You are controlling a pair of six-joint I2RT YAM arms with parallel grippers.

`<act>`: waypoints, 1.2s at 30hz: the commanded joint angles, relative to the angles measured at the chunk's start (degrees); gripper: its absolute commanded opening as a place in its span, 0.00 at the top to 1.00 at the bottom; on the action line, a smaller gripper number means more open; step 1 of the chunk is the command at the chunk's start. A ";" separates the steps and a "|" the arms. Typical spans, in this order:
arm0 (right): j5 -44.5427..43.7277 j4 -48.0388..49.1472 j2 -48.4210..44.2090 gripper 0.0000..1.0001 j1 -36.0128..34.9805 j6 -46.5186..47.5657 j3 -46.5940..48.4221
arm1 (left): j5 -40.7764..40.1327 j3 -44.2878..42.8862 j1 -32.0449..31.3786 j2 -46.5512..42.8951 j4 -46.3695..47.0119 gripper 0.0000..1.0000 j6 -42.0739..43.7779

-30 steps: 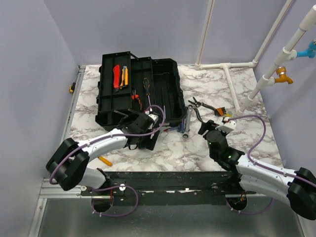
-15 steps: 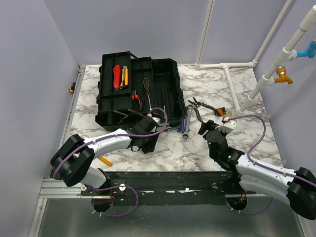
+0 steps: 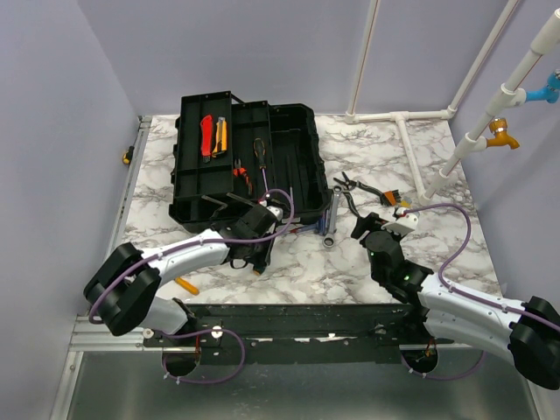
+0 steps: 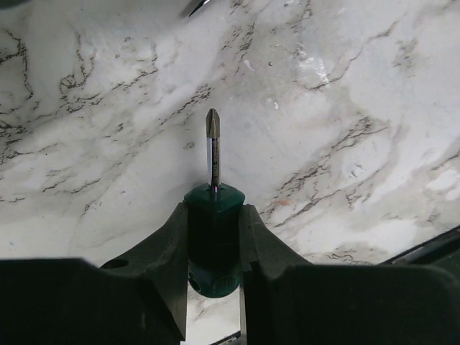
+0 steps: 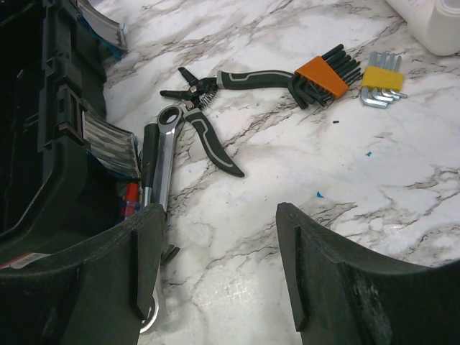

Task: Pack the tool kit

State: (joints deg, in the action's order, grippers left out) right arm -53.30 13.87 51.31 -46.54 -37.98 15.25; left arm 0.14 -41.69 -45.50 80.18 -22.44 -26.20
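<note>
1. Gripping screwdriver (image 4: 213, 198) w/ L tool (image 4: 213, 219): both fingers (image 4: 169, 244) pressed vs. dark-green handle, one per side, no gap.
2. Phillips tip + bare shaft sticking straight out ahead of L tool, over marbled surface (image 4: 345, 108); can't tell if tip touches it.
3. In top view, L tool low over surface, on near side of toolbox (image 3: 308, 153); toolbox just behind it, contact or not – can't tell.
4. Toolbox black, lid swung open, just beyond L tool. Red knife (image 3: 206, 136) + yellow knife (image 3: 220, 136) side by side in a lid compartment.
5. Long driver (image 3: 260, 150) + red-handled cutters (image 3: 239, 175) lying in narrow tray, straight beyond L tool.
6. R tool (image 5: 219, 215) w/ jaws wide apart, nothing between, hovering above surface.
7. Ahead-left of R tool: ratchet wrench (image 5: 164, 162) flat on surface, ring head pointing away from R tool, shaft alongside toolbox wall.
8. Just past wrench head: pliers (image 5: 215, 147) w/ black-grey handles spread, nose toward toolbox, lower handle angled back toward R tool.
9. Further ahead-right of R tool: black hex keys in orange holder (image 5: 320, 72), at end of upper pliers handle; smaller hex set in yellow holder (image 5: 379, 77) just right of that.
10. L tool + R tool well apart; ratchet wrench on surface between the two in top view.
</note>
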 commanded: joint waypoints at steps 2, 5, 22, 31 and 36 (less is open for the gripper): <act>-1.45 0.46 -0.61 0.31 0.05 -0.70 0.50 | 3.98 -1.07 -0.31 -7.25 -0.44 1.00 0.94; -1.40 0.39 -0.64 0.30 0.05 -0.69 0.49 | 6.98 -1.58 -0.18 -12.25 0.90 1.00 1.58; -1.24 0.20 -0.33 0.30 0.00 -0.70 0.75 | 0.36 -14.76 10.06 -20.52 3.82 1.00 -2.31; -1.20 -0.06 -0.42 0.30 0.04 -0.94 0.75 | -3.81 -26.30 10.96 -9.26 -0.29 1.00 -3.69; -1.06 -0.06 -0.02 0.30 0.05 -0.96 0.93 | 3.23 -30.35 11.02 -3.27 0.64 1.00 -3.51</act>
State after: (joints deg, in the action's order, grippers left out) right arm -53.30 13.74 51.11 -46.54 -37.98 15.25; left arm -1.87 -68.07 -34.50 72.95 -21.32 -29.23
